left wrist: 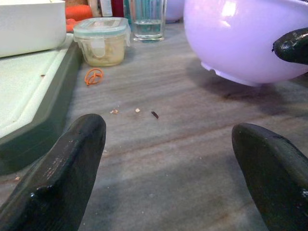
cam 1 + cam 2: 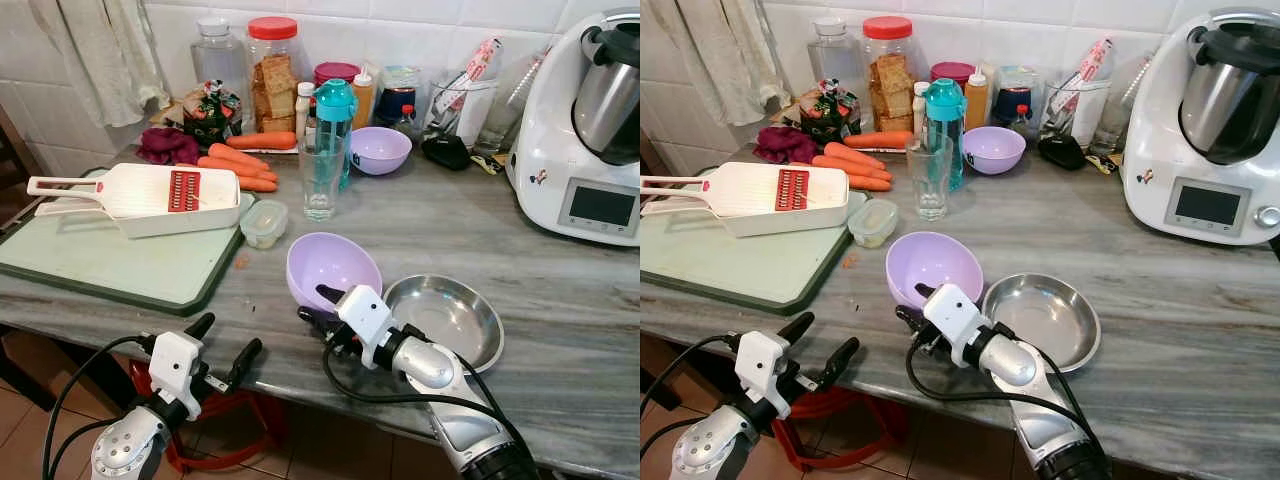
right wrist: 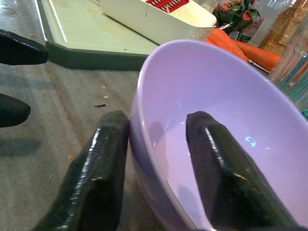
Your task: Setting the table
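Right gripper [image 2: 322, 305] clamped on bowl [image 2: 333, 266] rim, bowl tilted on counter [image 2: 560, 300], steel pan [image 2: 445, 315] just beside. Left gripper [image 2: 222, 345] open, idle just over counter. Left wrist: bowl ahead, fingers [image 1: 62, 168] spread. Right wrist: one finger [image 3: 219, 163] inside rim, one outside. Probably early; nothing laid yet.
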